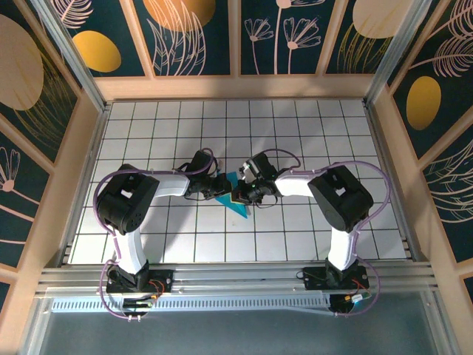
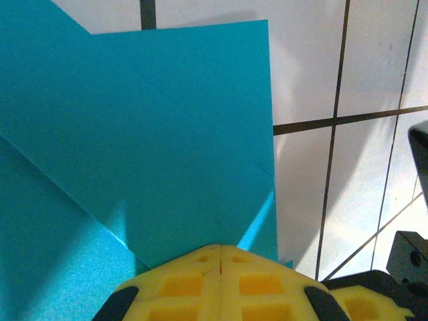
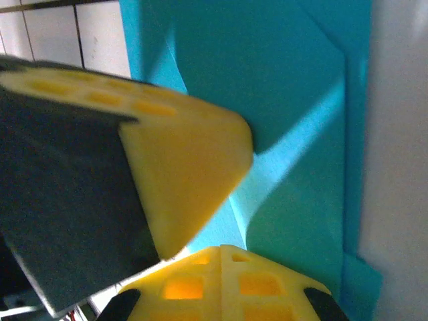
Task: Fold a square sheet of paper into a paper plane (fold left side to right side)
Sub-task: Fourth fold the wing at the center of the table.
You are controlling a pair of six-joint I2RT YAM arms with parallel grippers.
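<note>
Right up close, the yellow tips of the left gripper (image 2: 221, 253) were pressed tight together with no gap. They did not seem to pinch anything. They looked like they were pushing down on the near edge of the blue paper (image 2: 167, 134). The right gripper (image 3: 221, 251) was squeezed tight too, with its tips on the same paper. One fat yellow finger (image 3: 194, 167) of the left gripper sat just beside it, nearly touching. From the left tips the paper spread out ahead and off to the left. It lay in flat layers, with one slanted folded edge over another and a straight edge on the right. Past that edge were the white tiles of the table (image 2: 374, 60). Seen from above, the paper lay in the middle of the table, right between the two grippers. It was a pointy shape, and its long way ran from the grippers toward the near side of the table. The left arm came in from the left and the right arm from the right, so both were just as near. The fold had to go from left to right, and the left gripper held the paper still while the right one moved along it, pressing the fold. Far behind stood the walls (image 1: 185, 37) with painted flowers.
</note>
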